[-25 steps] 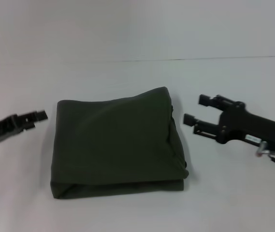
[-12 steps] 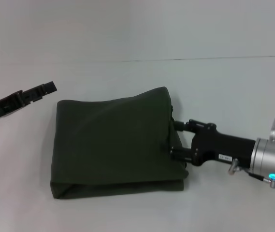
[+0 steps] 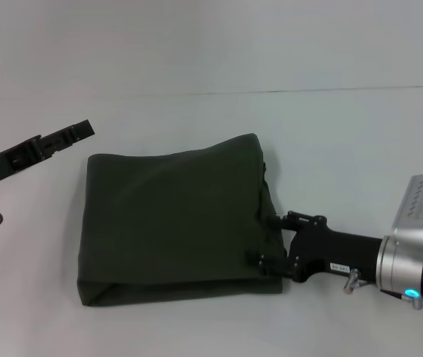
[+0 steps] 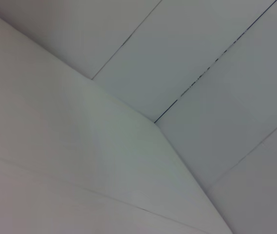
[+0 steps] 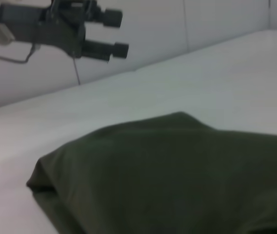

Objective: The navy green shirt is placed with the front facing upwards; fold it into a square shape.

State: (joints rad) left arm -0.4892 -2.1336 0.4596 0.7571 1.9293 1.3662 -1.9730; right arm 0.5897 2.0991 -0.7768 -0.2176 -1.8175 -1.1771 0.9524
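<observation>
Right gripper at folded shirt's edge — grip seemingly open.

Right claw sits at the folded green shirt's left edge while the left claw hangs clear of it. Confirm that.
Not quite: the right claw sits at the right edge of the folded navy green shirt, as the head view shows. The left claw does hang clear of it.

We are seeing the shirt lying folded on the table; the right gripper is touching its right edge; the left gripper is hovering behind-left, apart.
</observation>
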